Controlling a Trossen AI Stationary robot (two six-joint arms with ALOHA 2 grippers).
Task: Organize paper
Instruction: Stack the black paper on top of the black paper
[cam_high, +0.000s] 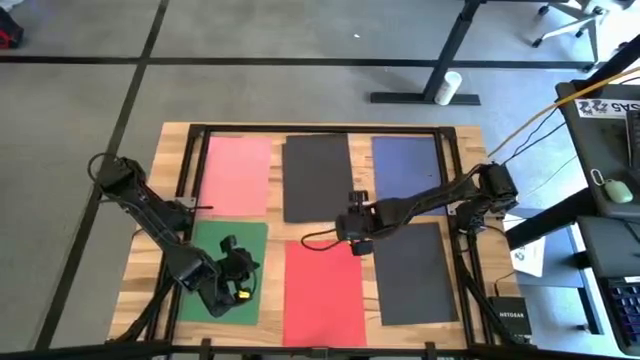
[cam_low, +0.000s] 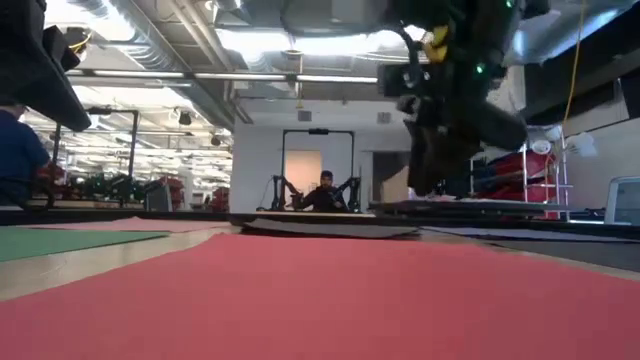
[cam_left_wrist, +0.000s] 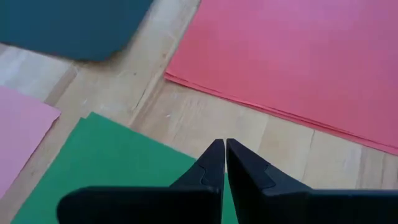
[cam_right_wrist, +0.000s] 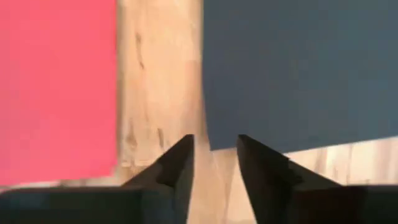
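Six sheets of paper lie flat on the wooden table: pink (cam_high: 237, 175), dark grey (cam_high: 317, 178) and navy blue (cam_high: 408, 165) along the far side, and green (cam_high: 215, 280), red (cam_high: 322, 290) and a second dark grey (cam_high: 415, 272) along the near side. My left gripper (cam_high: 240, 272) (cam_left_wrist: 224, 149) hangs shut over the green sheet (cam_left_wrist: 118, 168). My right gripper (cam_high: 358, 245) (cam_right_wrist: 214, 146) is open above the bare wood between the red sheet (cam_right_wrist: 56, 87) and the near dark grey sheet (cam_right_wrist: 298, 68), close to that sheet's corner.
A black frame (cam_high: 190, 150) runs around the table top, and cables trail at its right side. A small box (cam_high: 508, 310) and a white printed sheet (cam_high: 528, 255) lie off the table's right edge. A person (cam_low: 325, 190) sits far behind the table.
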